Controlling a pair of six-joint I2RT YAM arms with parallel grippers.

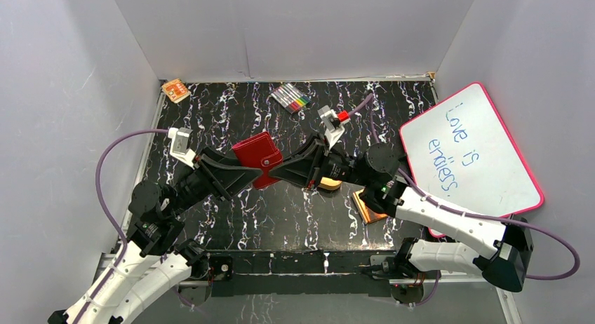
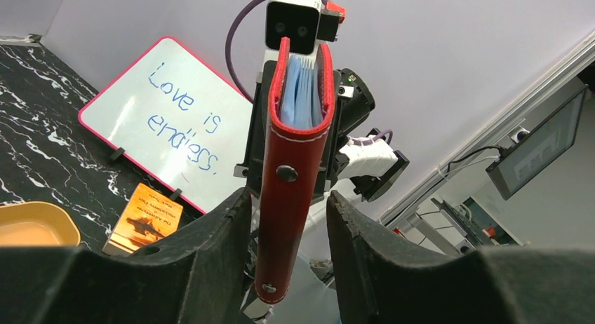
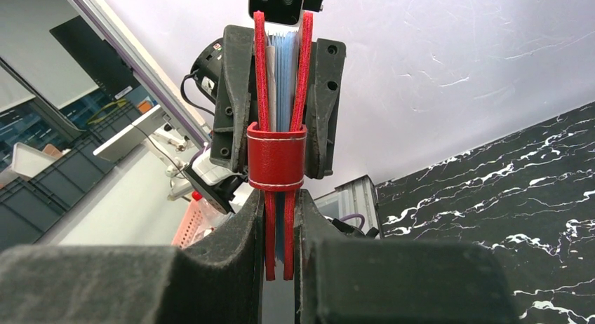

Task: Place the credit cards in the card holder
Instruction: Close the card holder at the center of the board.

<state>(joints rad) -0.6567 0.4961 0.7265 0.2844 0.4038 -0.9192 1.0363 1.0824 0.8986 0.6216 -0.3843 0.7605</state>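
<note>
The right claw holds the red wallet (image 1: 259, 158) in the air above the table (image 1: 295, 212).

The right claw (image 3: 278, 219) is clamped on its edges; the left claw (image 2: 288, 219) brackets the spine, still closing. Best squeeze it evenly shut so the blue sleeves (image 2: 302, 92) stay inside; loose cards aren't visible.

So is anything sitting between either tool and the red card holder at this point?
Nothing visible. The card holder is held off the table between both tools: the right tool is shut on its edges, and it sits between the left tool's fingers, though contact there isn't clear. No loose cards are visible.
</note>
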